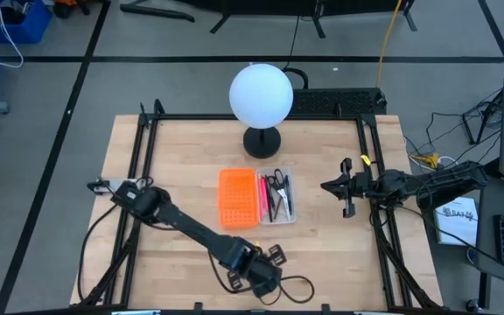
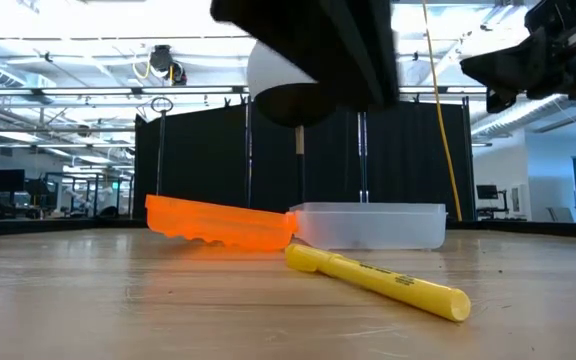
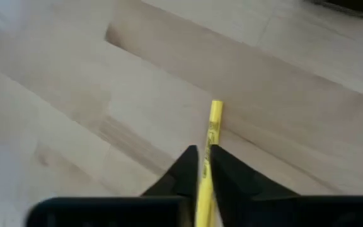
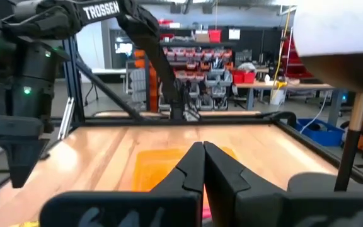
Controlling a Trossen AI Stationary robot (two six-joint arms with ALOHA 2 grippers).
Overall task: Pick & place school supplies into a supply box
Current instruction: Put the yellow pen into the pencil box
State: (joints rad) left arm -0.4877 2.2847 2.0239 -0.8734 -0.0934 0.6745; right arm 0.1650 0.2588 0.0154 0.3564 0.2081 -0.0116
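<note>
Lamp (image 1: 261, 96) behind supply box (image 1: 278, 198); bare tabletop (image 1: 173, 149) elsewhere.

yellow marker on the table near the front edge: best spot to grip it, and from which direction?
Grip the yellow marker mid-barrel, from straight above, fingers across its width. It lies flat on the wooden table, a thin, round, even barrel, so only the sides offer hold. The left gripper already straddles it that way. The right gripper waits off to the side.

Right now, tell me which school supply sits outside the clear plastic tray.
The yellow marker, on the table below the left gripper fingers; the other pens and scissors lie inside the tray.
</note>
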